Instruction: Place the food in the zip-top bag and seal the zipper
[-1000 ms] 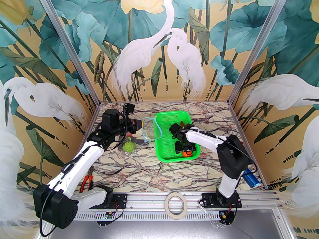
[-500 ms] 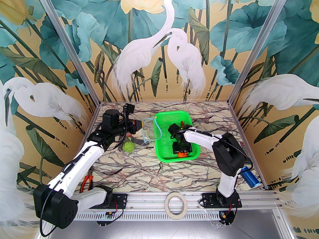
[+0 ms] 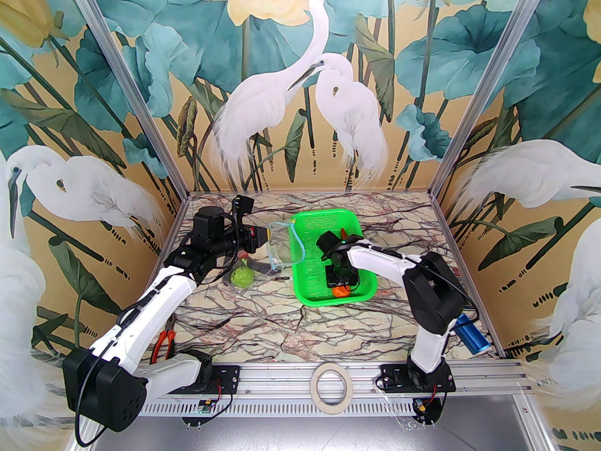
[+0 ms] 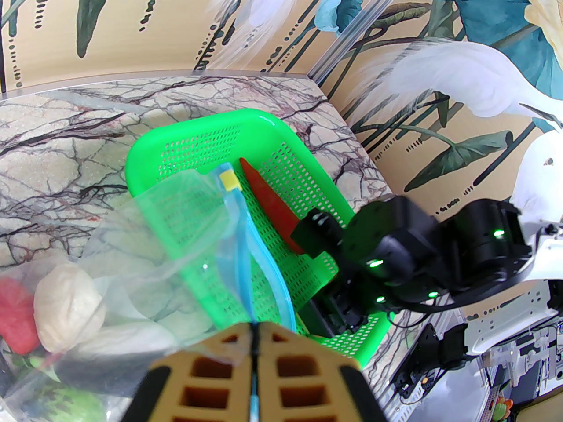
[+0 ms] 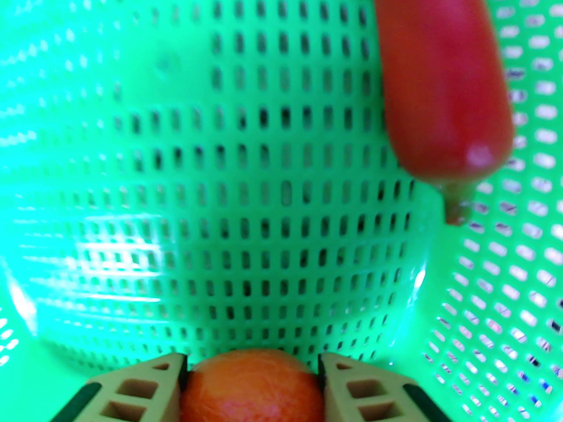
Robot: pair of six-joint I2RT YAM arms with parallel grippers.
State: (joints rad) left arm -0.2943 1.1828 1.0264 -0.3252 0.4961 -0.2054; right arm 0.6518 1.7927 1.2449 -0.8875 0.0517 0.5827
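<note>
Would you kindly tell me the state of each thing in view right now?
zip-top bag: mouth open, food inside.
zipper: unsealed.
left gripper: shut on the zipper.
right gripper: closed on the orange.
orange: gripped, low in the basket.
red chili: lying loose in the basket.

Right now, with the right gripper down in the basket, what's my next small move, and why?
Probably lift the right gripper straight up: its fingers look closed on both sides of the orange in the green basket, and the left gripper pinches the edge of the zip-top bag, mouth open.
</note>
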